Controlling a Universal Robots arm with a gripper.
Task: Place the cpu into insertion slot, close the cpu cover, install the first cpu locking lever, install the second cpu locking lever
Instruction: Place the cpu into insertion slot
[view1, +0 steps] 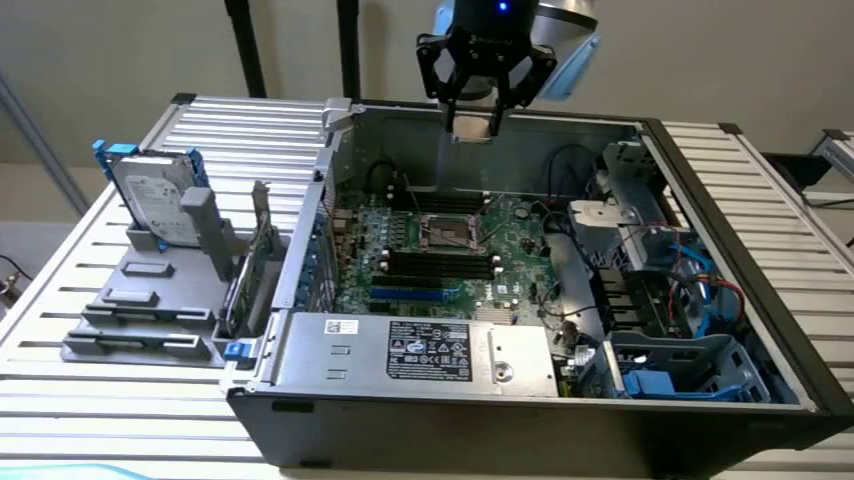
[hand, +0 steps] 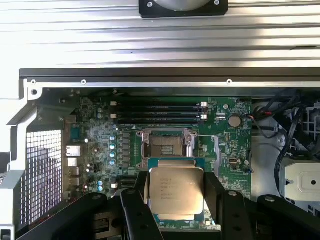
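Note:
My gripper (view1: 475, 122) hangs high over the open computer case, shut on the cpu (view1: 474, 127), a pale flat square between its black fingers (hand: 134, 210). In the wrist view the cpu (hand: 176, 192) sits level with its silvery top showing, and my gripper (hand: 176, 202) clamps it from both sides. The insertion slot (view1: 451, 232) lies well below on the green motherboard, seen in the wrist view as a dark square with a metal rim (hand: 167, 145), bare inside. I cannot tell the cpu cover apart from that rim.
Black memory slots (hand: 160, 111) run beside the socket. A power supply (view1: 414, 350) fills the case front, with blue drive bays and cables (view1: 667, 300) at the exterior view's right. A hard drive (view1: 154, 195) and grey brackets rest on the slatted table at the left.

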